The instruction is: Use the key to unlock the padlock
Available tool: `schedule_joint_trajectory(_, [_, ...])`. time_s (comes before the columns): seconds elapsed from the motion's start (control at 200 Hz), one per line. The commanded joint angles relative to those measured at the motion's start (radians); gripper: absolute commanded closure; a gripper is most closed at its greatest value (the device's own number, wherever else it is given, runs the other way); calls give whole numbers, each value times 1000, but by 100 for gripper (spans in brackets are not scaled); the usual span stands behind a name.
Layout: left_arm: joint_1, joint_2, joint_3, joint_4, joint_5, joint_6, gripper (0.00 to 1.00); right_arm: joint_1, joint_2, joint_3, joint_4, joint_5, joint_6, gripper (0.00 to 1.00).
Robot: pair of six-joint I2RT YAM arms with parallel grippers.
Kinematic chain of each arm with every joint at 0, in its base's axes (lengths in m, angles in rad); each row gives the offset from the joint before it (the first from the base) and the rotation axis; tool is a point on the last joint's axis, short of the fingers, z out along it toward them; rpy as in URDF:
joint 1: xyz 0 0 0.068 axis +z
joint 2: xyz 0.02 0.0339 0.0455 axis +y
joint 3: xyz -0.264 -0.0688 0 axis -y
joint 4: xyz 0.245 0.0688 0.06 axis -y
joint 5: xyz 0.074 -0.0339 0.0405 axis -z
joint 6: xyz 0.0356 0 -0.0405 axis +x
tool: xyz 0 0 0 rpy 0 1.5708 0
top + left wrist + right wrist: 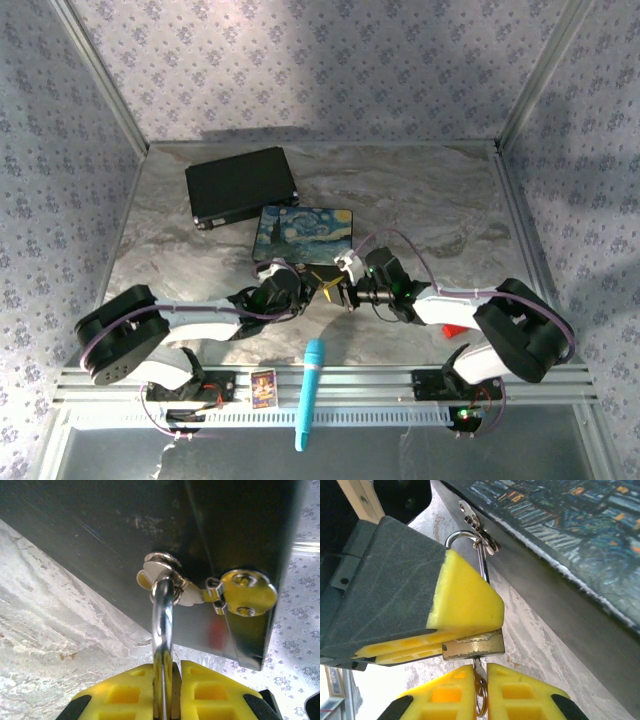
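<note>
Key-in-lock step: your left gripper (pixel 169 667) clamps the padlock (pixel 470 648), hung on the box hasp (pixel 476 522). Right gripper (pixel 480 672) pinches the key (pixel 478 664) — apparently seated. Next you twist it — hold the lock steady.

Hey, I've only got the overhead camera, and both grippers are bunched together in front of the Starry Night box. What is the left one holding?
Observer: The left gripper is shut on the padlock, its yellow pads clamping the brass body.
Operator: Is the padlock attached to anything?
Observer: Yes, it hangs by its silver loop from the hasp on the side of the Starry Night box.
Operator: And where is the key?
Observer: The right gripper pinches the key directly under the padlock, tip at its underside. I cannot tell how far in it sits.
</note>
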State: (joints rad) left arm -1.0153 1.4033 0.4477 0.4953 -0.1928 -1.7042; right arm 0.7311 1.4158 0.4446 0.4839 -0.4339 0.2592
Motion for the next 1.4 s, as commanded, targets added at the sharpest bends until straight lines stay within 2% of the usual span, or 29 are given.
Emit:
schedule_joint_trajectory(0.0, [-21, -5, -6, 35, 24, 6, 100, -54, 20, -8, -7, 148, 72, 86])
schedule_joint_trajectory(0.365, [-22, -8, -3, 32, 21, 14, 100, -68, 26, -7, -29, 192, 195, 77])
schedule_joint_trajectory(0.445, [-22, -6, -1, 31, 20, 14, 100, -68, 21, -9, -34, 201, 210, 73])
schedule_joint_trajectory(0.76, [-22, 0, -4, 32, 17, 8, 100, -73, 9, -11, -34, 191, 247, 66])
schedule_joint_trajectory(1.089, [-19, 6, 3, 8, 5, 12, 100, -68, -94, -53, -67, 201, 203, 47])
schedule_joint_trajectory(1.394, [-19, 31, 18, 1, 13, 5, 100, -72, -200, -70, -145, 209, 183, 42])
